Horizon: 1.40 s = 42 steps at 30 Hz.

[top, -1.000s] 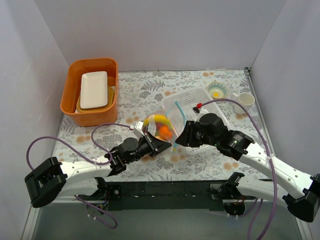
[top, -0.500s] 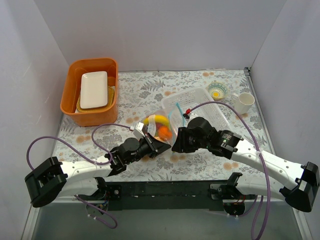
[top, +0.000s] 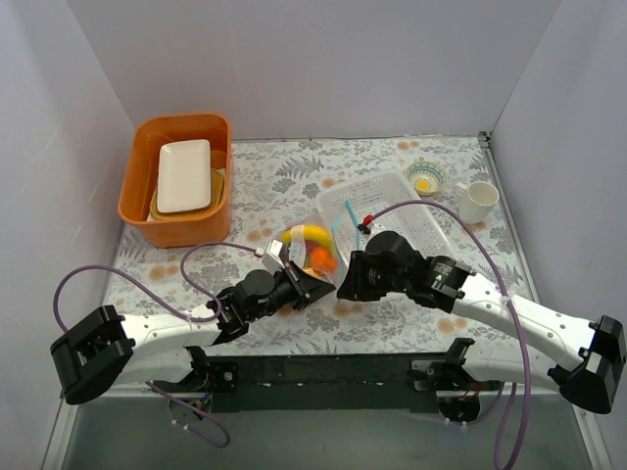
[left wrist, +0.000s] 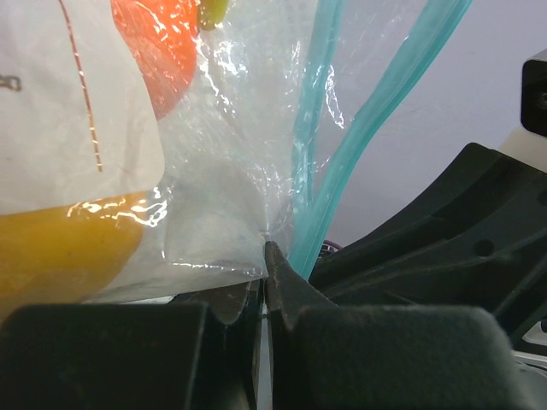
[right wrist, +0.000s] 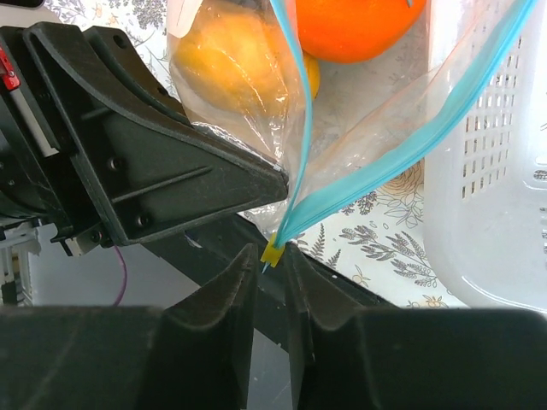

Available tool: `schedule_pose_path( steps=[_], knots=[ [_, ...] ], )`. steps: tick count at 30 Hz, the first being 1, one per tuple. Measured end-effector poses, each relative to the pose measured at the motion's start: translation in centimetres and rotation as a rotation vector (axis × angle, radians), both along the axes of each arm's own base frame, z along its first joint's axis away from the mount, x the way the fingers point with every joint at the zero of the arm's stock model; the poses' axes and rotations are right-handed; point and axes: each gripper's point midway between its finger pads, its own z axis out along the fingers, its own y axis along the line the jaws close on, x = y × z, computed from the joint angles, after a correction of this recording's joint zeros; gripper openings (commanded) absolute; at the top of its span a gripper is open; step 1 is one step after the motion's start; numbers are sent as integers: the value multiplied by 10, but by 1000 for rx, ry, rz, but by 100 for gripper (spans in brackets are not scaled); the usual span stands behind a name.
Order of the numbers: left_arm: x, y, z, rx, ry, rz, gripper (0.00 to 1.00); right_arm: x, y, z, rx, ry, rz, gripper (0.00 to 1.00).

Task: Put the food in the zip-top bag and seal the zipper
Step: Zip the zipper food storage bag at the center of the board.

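Observation:
The clear zip-top bag (top: 315, 251) lies at mid table with an orange (top: 321, 258) and a banana (top: 306, 234) inside. My left gripper (top: 315, 286) is shut on the bag's near corner plastic (left wrist: 214, 231), beside the light blue zipper (left wrist: 342, 188). My right gripper (top: 345, 279) is at the same near corner, its jaws closed to a narrow slot around the yellow slider (right wrist: 272, 254) at the zipper's (right wrist: 402, 154) end. The bag's mouth gapes open. The right wrist view shows an orange (right wrist: 350, 26) and a yellow fruit (right wrist: 231, 60) in the bag. Other food is hidden.
A white perforated basket (top: 397, 211) stands right behind the bag and my right wrist. An orange bin (top: 137, 196) with a white plate is at the back left. A small bowl (top: 424, 177) and a white cup (top: 480, 199) are at the back right.
My right gripper has moved only slightly at the bag's near corner, next to the left gripper. The left arm and bag have barely moved.

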Motion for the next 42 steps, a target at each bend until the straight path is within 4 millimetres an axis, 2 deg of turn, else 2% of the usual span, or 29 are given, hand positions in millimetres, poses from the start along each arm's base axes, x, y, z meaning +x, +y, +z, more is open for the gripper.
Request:
schedule_pose_path(
  steps=[5,10,13,18,19,23,24,25,28,30,31,35,37,38,39,40,42],
  knots=[
    [0,0,0,0,0,0,0,0,1,-3,-8,11,-4,40],
    [0,0,0,0,0,0,0,0,1,-5,-12,17,-7,39],
    [0,0,0,0,0,0,0,0,1,-8,-21,23,-7,34],
    [0,0,0,0,0,0,0,0,2,-13,-35,36,-4,21],
    [0,0,0,0,0,0,0,0,3,-14,-36,38,-4,15],
    [0,0,0,0,-1,0,1,0,3,-14,-36,38,-7,8],
    [0,0,0,-1,0,0,6,0,2,-14,-37,38,-8,7],
    [0,0,0,-1,-1,0,19,0,2,-14,-37,38,-10,6],
    [0,0,1,-3,-2,-2,14,1,2,-13,-36,36,-17,4],
    [-1,0,2,-13,-7,-4,23,2,2,-12,-27,31,-27,3],
    [-1,0,3,-19,-10,-5,25,2,2,-11,-18,28,-33,2],
    [-4,2,1,-27,-15,-12,24,1,-1,-10,24,23,-60,2],
    [-5,1,0,-31,-15,-20,21,-1,-3,-12,38,27,-70,2],
    [-5,0,1,-36,-18,-23,18,-1,-3,-12,42,29,-74,2],
    [-5,-1,2,-40,-20,-25,8,-1,-3,-13,44,33,-78,2],
    [-5,-2,2,-44,-21,-28,4,-1,-3,-13,47,36,-82,2],
    [-6,-3,1,-48,-20,-35,0,0,-1,-11,57,34,-85,2]
  ],
)
